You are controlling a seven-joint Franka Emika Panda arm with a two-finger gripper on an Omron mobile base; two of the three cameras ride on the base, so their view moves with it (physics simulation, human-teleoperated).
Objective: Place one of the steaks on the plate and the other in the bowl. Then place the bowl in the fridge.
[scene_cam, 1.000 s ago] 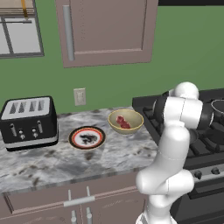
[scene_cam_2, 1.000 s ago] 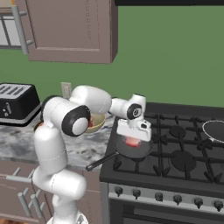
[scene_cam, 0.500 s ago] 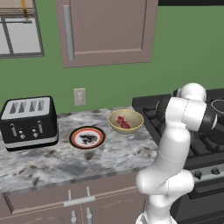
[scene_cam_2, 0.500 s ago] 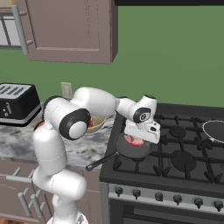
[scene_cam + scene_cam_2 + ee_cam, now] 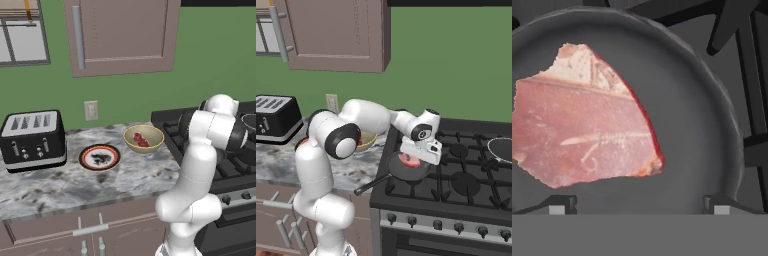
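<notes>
One steak (image 5: 141,140), the deeper red one, is already seen lying inside the bowl (image 5: 143,138) on the counter (image 5: 60,182), and the plate (image 5: 99,157) beside it is bare. The other steak (image 5: 582,120), pale pink, lies flat in a black frying pan (image 5: 712,115) on the stove (image 5: 466,175). The gripper (image 5: 417,155) is held just above this pan with its jaws spread wide and nothing between them.

The step in hand is judged to be the picking of this steak. The meat sits to one side of the hand view, so the hand should be moved over its middle first. Then the fingers (image 5: 562,204) should be lowered almost to the pan floor, and closed across the narrow part of the slab, so that it is not pushed against the pan wall.
</notes>
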